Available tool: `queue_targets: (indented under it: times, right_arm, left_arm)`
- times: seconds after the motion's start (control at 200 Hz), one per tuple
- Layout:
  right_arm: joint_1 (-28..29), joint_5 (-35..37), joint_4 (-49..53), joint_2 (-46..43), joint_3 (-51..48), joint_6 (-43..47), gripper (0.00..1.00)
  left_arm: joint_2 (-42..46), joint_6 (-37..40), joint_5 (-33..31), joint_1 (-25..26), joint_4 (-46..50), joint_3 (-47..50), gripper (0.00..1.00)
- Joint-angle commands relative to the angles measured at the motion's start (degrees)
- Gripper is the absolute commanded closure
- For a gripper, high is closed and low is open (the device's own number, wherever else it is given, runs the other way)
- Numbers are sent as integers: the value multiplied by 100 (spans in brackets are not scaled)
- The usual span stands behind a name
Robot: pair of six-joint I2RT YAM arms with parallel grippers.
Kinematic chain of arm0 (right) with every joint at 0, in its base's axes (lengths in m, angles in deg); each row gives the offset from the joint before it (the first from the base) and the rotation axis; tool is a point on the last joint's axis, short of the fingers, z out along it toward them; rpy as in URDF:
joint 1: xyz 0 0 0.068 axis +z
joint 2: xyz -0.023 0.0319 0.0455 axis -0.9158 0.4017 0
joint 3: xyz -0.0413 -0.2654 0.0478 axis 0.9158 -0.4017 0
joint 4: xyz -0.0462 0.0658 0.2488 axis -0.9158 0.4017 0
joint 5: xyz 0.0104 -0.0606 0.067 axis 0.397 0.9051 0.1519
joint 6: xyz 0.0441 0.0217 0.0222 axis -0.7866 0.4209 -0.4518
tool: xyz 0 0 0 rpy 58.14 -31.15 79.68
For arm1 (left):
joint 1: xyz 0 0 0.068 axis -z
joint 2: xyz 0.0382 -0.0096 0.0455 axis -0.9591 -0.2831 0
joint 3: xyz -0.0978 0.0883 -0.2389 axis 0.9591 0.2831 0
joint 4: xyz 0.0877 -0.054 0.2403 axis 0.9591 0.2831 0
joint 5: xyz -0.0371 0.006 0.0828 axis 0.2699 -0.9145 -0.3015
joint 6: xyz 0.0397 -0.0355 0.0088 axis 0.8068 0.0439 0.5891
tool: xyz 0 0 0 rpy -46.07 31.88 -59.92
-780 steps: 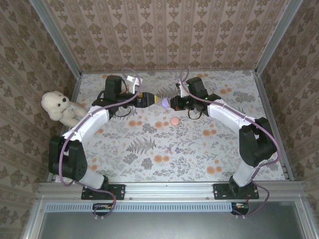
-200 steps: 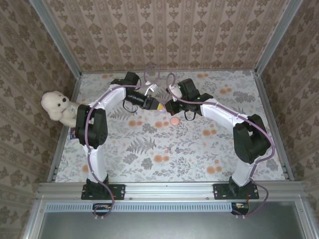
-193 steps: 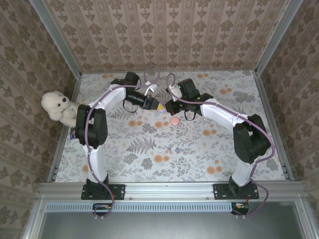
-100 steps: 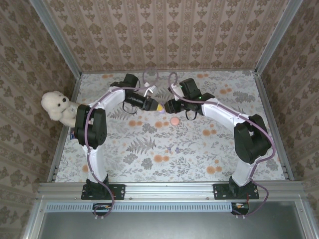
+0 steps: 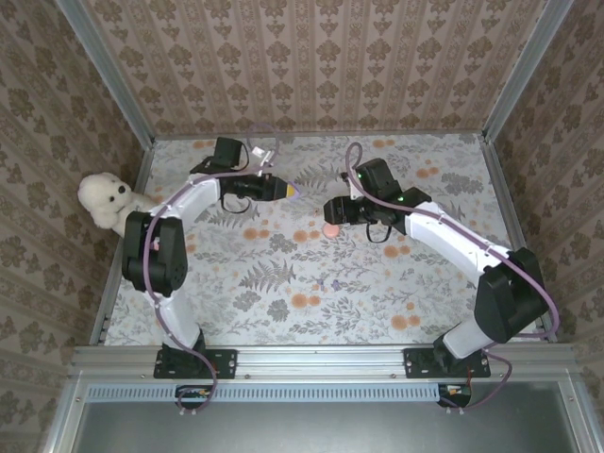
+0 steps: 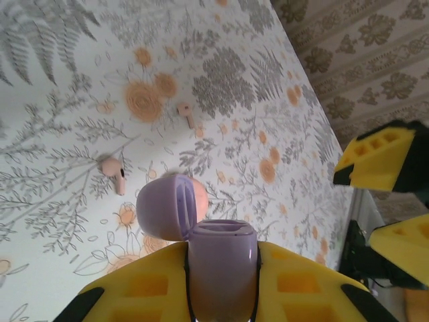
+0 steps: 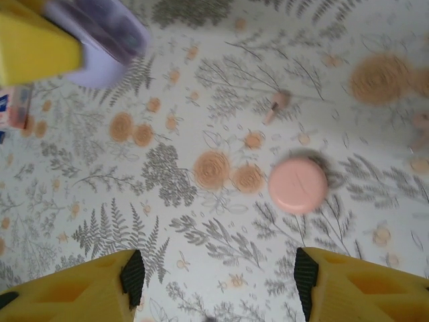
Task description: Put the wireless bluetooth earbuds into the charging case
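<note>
Tabletop (image 5: 283,283) under a floral-printed cloth, with two white-and-black robot arms reaching across it and a cream plush bear (image 5: 106,200) at its left edge. At far centre-left, the yellow-padded left gripper (image 5: 281,188) is clamped on the small, pebble-shaped, lilac-purple plastic charging case (image 6: 221,268), holding it clear of the cloth. The right gripper (image 7: 218,278) stands wide and empty above a flat round pink disc (image 7: 297,185). Two pale-pink stemmed earbuds (image 6: 112,171) (image 6: 186,114) lie apart on the cloth.

Handling (judged): the case looks light and rigid, and its smooth curved shell is probably slippery. The open hinged lid (image 6: 167,208) is the part most easily strained. The soundest hold is across the flanks of the body below the hinge, as shown, leaving the mouth free.

Orientation: the body's long axis runs out along the fingers. The mouth points away from the wrist, toward the right arm, and the lid is swung to one side.
</note>
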Motion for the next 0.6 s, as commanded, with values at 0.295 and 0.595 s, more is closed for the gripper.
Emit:
queue_targets:
  times: [0.295,0.595]
  right_arm:
    - [640,1204,1189,-286,-169,-959,32]
    - [1125,1359,1222,-325,-639,-1337,32]
  left_arm:
    - [1472,45,-2489,501,-1641,1435,100]
    - [2301,731,-3539,1166,-4149,3241,100]
